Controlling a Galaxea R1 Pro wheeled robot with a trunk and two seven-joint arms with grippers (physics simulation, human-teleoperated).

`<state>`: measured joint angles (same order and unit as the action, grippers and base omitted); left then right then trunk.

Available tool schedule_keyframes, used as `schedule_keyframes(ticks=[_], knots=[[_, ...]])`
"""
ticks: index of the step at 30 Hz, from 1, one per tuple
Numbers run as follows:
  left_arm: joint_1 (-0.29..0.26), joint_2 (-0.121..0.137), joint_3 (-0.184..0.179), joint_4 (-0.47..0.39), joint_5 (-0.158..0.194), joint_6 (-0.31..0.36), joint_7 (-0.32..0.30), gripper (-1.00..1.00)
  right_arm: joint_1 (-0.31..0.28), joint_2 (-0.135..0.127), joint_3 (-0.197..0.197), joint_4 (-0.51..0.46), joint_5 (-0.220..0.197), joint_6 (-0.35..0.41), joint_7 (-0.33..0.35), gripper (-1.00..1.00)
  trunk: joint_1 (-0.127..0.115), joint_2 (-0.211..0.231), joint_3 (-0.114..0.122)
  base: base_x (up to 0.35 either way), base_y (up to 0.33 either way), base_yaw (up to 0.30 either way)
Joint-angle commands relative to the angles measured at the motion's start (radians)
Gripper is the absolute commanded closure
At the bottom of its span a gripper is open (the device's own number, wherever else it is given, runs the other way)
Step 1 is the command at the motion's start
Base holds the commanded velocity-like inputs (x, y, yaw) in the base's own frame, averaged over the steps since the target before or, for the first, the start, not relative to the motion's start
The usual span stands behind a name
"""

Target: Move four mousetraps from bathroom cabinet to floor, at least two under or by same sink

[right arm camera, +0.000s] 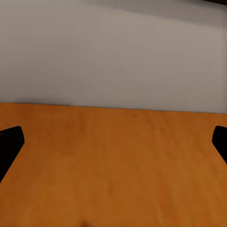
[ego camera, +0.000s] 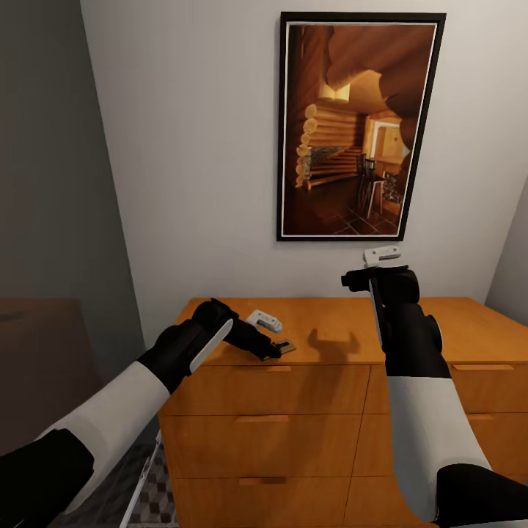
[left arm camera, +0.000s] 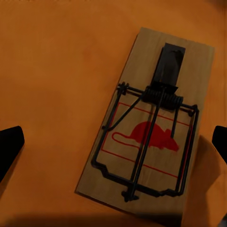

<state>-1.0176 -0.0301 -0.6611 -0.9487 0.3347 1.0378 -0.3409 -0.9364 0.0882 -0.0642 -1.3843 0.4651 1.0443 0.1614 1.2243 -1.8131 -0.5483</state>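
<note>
The right tool (right arm camera: 113,142) hangs over the cabinet (right arm camera: 113,165) — only its two dark fingertips (right arm camera: 9,142) show, set wide apart at either edge. Between them runs bare orange-brown wood, meeting a plain pale wall (right arm camera: 113,52) — perhaps slightly shadowed along the join.

The head view looks forward and slightly down from above both arms, facing the cabinet (ego camera: 293,381) against a white wall. The left wrist view looks steeply down, very near the cabinet top, at 1 mousetrap (left arm camera: 151,123). The right wrist view sits low and near over the same top, angled down toward it and the wall behind. All 3 views share the orange cabinet top; the head and left wrist views share the mousetrap (ego camera: 284,347).
</note>
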Motion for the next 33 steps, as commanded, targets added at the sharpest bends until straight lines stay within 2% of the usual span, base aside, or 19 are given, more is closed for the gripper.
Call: schedule_keyframes(ticks=[1, 33], knots=[[-0.001, 0.000, 0.000, 0.000, -0.009, 0.002, -0.009, -1.00, -0.001, 0.001, -0.002, -0.001, 0.010, 0.003, 0.010, -1.00, 0.000, -0.001, -0.001, 0.000, 0.000, 0.000], [-0.001, -0.001, 0.001, 0.005, -0.009, 0.002, -0.007, -1.00, -0.001, 0.002, -0.002, -0.001, 0.010, 0.003, 0.011, -1.00, 0.000, -0.001, -0.001, 0.000, 0.000, 0.000]])
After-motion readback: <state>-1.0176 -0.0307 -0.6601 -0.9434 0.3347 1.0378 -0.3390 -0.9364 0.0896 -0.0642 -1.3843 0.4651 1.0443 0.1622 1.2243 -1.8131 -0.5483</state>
